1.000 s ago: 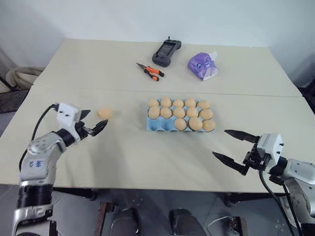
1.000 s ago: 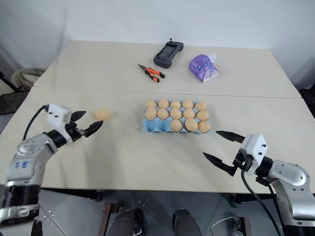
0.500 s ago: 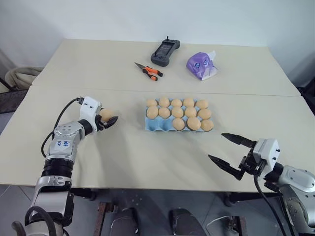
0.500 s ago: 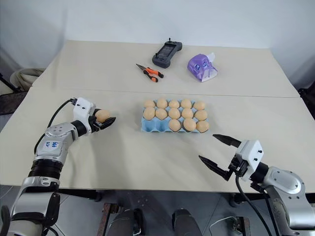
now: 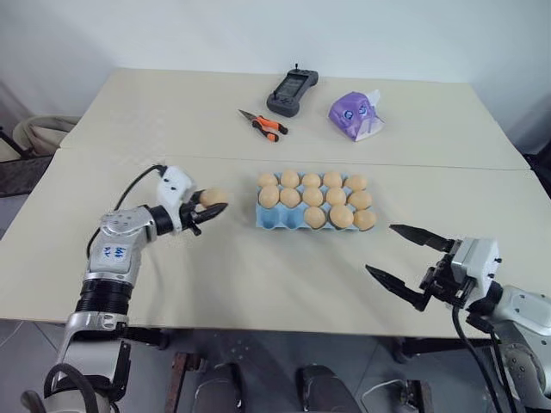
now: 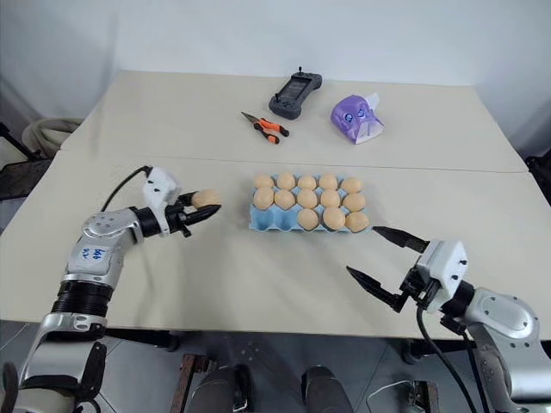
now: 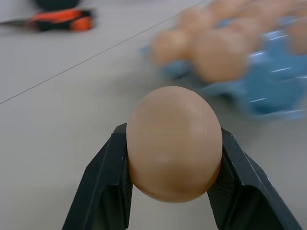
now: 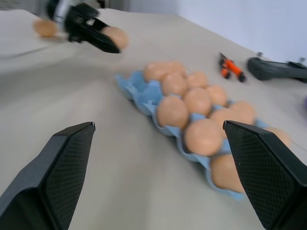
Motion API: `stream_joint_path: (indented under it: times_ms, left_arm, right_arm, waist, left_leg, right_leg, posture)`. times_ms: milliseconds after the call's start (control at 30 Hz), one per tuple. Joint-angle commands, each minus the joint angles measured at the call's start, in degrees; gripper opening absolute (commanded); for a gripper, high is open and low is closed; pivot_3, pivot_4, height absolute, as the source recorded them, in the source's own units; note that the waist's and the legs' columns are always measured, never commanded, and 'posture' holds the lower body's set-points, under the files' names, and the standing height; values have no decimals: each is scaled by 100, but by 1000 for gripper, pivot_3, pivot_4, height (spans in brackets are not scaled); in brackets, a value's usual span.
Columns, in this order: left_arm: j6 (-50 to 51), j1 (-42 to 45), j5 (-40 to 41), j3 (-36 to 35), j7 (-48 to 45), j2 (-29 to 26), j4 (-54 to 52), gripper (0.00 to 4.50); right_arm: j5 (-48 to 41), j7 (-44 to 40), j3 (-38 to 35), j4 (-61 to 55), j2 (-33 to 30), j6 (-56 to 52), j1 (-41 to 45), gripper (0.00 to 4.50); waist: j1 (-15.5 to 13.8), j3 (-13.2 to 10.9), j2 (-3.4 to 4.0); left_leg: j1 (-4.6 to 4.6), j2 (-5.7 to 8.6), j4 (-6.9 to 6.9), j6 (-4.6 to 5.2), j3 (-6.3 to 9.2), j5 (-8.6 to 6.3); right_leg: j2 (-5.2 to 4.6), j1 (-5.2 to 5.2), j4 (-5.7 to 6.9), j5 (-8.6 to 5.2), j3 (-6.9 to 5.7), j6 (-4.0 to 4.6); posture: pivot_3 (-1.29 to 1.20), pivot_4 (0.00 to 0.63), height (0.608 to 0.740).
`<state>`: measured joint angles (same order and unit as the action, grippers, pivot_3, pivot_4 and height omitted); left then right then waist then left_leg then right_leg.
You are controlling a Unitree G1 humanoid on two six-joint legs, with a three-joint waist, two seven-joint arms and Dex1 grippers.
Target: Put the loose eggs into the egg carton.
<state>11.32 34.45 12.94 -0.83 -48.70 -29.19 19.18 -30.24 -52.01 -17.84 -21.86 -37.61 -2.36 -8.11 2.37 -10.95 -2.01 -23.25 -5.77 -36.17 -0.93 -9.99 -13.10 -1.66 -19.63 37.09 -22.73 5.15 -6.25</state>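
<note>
I see one loose egg (image 5: 213,197) pinched between the two black fingers of my left claw (image 5: 207,209), held just above the counter (image 5: 258,275) a short way to the left of the egg carton (image 5: 277,218). The blue carton sits mid-counter with eggs in most cups, its front-left cups bare. My right claw (image 5: 405,263) hangs wide and empty over the counter's near right edge, with pliers (image 5: 263,125), a black handset (image 5: 292,90) and a purple tissue pack (image 5: 355,114) at the far side.
</note>
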Motion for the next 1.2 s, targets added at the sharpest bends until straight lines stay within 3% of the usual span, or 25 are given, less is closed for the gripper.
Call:
stream_joint_path:
  times_ms: [33, 233, 567, 667, 733, 833, 1033, 1200]
  left_arm:
    - [95, -54, 188, 280, -230, 319, -525, 1914]
    - [-52, 337, -44, 646, -71, 1073, -192, 1914]
    - [-642, 1024, -349, 869, -14, 1650, 903, 1914]
    - [-641, 994, -191, 805, -227, 1704, 929, 2577]
    - [-704, 972, -195, 792, -277, 1718, 924, 3252]
    - [-955, 873, -242, 746, -280, 1645, 808, 4214]
    - [-1065, 214, -59, 321, -415, 885, 22, 4214]
    - [-1172, -667, 152, -468, -100, 260, -583, 4214]
  right_arm:
    - [-3, 114, -374, -11, 35, 138, -177, 4500]
    - [127, 336, -483, -143, 185, 222, -520, 4500]
    - [279, 672, -417, -529, 481, 290, -922, 4500]
    - [310, 715, -386, -586, 517, 300, -972, 4500]
    - [321, 732, -364, -582, 523, 310, -970, 4500]
    - [320, 720, -253, -542, 527, 317, -877, 4500]
    - [239, 190, 162, -367, 301, 299, -489, 4500]
    - [167, -279, 469, -41, 174, 270, 22, 4500]
  waist:
    - [-29, 0, 0]
    - [-67, 0, 0]
    - [-55, 1, 2]
    - [-62, 1, 2]
    - [-64, 1, 2]
    - [-61, 1, 2]
    - [44, 2, 4]
    - [73, 2, 4]
  left_leg:
    - [0, 0, -1, 0, 0, 0]
    - [1, 4, -10, 3, 7, 0]
    - [0, 4, 0, 2, 8, -1]
    - [-1, 4, 2, 1, 8, -1]
    - [-1, 5, 1, 1, 8, -1]
    - [0, 4, 0, 1, 8, -1]
    - [3, -4, 9, -2, 6, -1]
    - [4, -8, 7, -2, 8, -1]
  right_leg:
    - [0, 0, 0, 0, 1, 0]
    - [-1, 5, 2, 1, 2, -1]
    - [1, 0, -3, 1, 6, -1]
    - [1, 1, -7, 1, 4, -1]
    - [1, 2, -7, 1, 4, -1]
    - [0, 3, -6, 1, 4, 0]
    - [8, 0, -3, 1, 6, 1]
    - [6, 4, -1, -1, 1, 3]
  posture:
    - [0, 150, 740]
    - [0, 150, 740]
    - [0, 150, 740]
    - [0, 150, 740]
    - [0, 150, 740]
    - [0, 150, 740]
    - [0, 150, 740]
    - [0, 150, 740]
